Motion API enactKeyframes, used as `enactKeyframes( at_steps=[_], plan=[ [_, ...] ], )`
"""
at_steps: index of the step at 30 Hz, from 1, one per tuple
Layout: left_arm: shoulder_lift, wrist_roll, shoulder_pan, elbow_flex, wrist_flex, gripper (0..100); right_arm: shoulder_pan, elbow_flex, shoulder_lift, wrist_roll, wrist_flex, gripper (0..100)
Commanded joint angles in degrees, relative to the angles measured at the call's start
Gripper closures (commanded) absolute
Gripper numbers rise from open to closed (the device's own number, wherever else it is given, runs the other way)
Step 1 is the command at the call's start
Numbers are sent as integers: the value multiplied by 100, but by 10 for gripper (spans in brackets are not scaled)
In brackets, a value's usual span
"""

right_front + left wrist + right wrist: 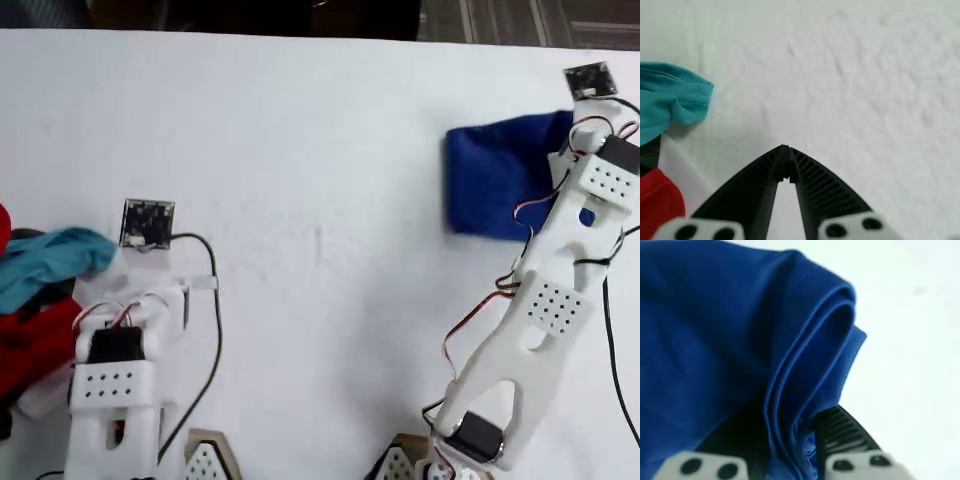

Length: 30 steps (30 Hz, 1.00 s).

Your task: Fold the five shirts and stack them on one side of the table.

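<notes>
Ok so on my feed, at the far left edge of the white table (300,130) there's the unfolded heap. A crumpled teal cotton shirt (50,262) lies partly over a bunched-up red shirt (40,335), and both are right beside my left arm (115,385). The left gripper (785,172) is clenched on nothing, its black ribbed jaws pressed tip to tip over bare tabletop. The teal hem is near it on one side and isn't touching it. A thin black cable (216,320) runs down the table next to that arm.

Over on the right, the royal blue shirt (498,180) lies folded into a rough rectangle near the table's right edge, well apart from the heap. My right arm (540,310) stretches out to it. The right gripper (790,440) is grasping the shirt's stacked folded layers, and I can see the cloth wedged between the black jaws.
</notes>
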Motion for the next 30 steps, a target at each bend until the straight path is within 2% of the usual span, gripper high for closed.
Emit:
enactKeyframes(
  at_steps=[1,11,13,16,19,25,30],
  plan=[
    [-70,-44,-18,-31,-97,974,110,-774,189,53,-356,980],
    [-79,-26,-18,-57,-97,968,347,-818,576,44,-655,961],
    [-97,-26,-18,-66,-79,924,347,-826,549,26,-655,891],
    [-97,-18,-193,-110,-70,798,374,-826,268,9,-549,776],
    [-79,-18,-677,-479,-44,721,356,-826,-84,0,-488,752],
    [-79,-44,-1459,-1895,993,732,242,-826,-787,-9,-224,752],
    [-70,-53,-1952,-2888,1890,729,-110,-826,-1560,-466,1473,749]
  ],
)
